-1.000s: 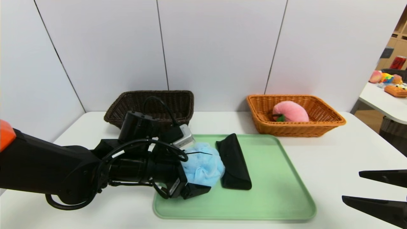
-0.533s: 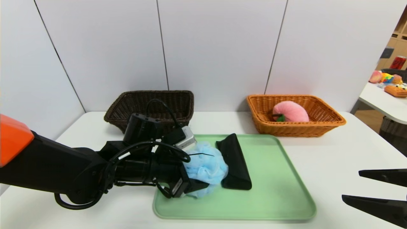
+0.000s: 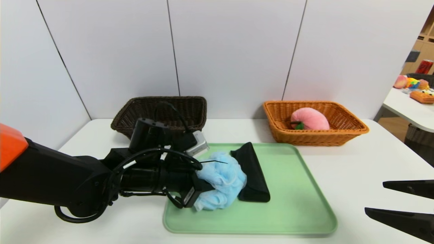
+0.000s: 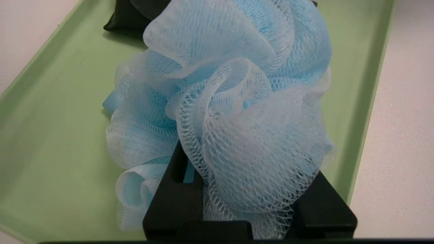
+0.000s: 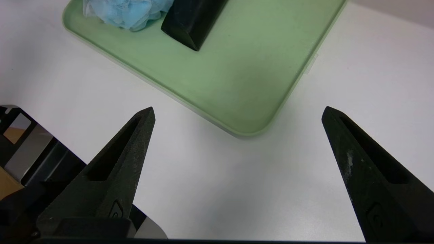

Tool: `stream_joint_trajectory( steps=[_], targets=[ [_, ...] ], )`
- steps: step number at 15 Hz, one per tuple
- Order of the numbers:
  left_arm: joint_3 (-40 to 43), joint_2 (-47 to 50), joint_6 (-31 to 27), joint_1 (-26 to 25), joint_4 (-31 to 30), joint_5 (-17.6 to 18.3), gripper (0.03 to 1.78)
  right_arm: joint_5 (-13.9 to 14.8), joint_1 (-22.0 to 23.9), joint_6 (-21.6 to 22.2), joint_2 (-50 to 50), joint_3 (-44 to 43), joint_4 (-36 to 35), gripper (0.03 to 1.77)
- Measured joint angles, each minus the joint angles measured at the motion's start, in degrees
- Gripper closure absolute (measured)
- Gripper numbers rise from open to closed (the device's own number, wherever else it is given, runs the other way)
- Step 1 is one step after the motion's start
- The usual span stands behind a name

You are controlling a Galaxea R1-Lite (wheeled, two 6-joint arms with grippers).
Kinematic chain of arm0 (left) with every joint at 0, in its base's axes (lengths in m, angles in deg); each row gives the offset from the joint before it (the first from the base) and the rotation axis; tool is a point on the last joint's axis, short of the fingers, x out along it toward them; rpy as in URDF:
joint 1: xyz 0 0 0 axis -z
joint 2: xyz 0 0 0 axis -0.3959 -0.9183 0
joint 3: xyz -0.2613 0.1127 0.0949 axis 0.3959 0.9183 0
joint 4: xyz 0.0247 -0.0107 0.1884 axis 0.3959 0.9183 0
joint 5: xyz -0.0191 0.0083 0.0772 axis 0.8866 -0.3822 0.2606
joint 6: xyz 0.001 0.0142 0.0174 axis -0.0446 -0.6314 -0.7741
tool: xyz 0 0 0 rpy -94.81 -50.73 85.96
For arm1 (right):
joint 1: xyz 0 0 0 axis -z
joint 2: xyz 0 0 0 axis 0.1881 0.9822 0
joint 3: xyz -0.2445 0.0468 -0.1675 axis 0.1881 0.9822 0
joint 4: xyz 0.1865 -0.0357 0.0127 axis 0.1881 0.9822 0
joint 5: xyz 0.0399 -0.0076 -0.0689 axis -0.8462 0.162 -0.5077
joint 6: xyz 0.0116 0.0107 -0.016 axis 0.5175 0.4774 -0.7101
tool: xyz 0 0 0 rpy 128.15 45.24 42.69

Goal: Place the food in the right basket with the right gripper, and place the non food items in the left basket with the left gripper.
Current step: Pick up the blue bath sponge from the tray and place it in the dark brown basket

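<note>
The left gripper (image 3: 203, 191) clamps a blue mesh bath sponge (image 3: 222, 179) over the near-left part of a green tray (image 3: 288, 210), its fingers (image 4: 173, 200) pressed in from both sides so that the netting bulges out ahead of and above them. The sponge is a crumpled ball with no clear long axis; its bulk billows forward from the gripper's tips, away from the wrist. Whether it is touching the tray floor or just clear of it cannot be told.

Just beyond the sponge on the gripper's far side, and touching it, lies a black pouch (image 3: 251, 173). Its long axis runs from the near edge of the tray toward the back, angled slightly leftward at the far end, roughly crosswise to the left arm's reach.

Behind the gripper stands the dark brown left basket (image 3: 162, 110). The orange right basket (image 3: 315, 134) sits well apart, across the tray, with a pink plush peach (image 3: 310, 119) inside.

The right gripper (image 5: 237, 115) hangs spread wide above the white table (image 3: 366, 159), off the tray's near-right corner, holding nothing.
</note>
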Motion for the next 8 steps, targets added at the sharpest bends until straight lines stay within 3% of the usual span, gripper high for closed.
stream_joint_trajectory(
  steps=[5,8],
  targets=[
    [-0.9,3.5,0.7,-1.9,0.4,-1.6,1.27,-0.1,0.0,0.9,0.1,-0.3,-0.3,0.1],
    [-3.0,6.6,2.8,-4.4,1.5,-1.7,1.4,-0.1,0.0,0.8,0.2,-0.4,-0.4,0.1]
  ],
)
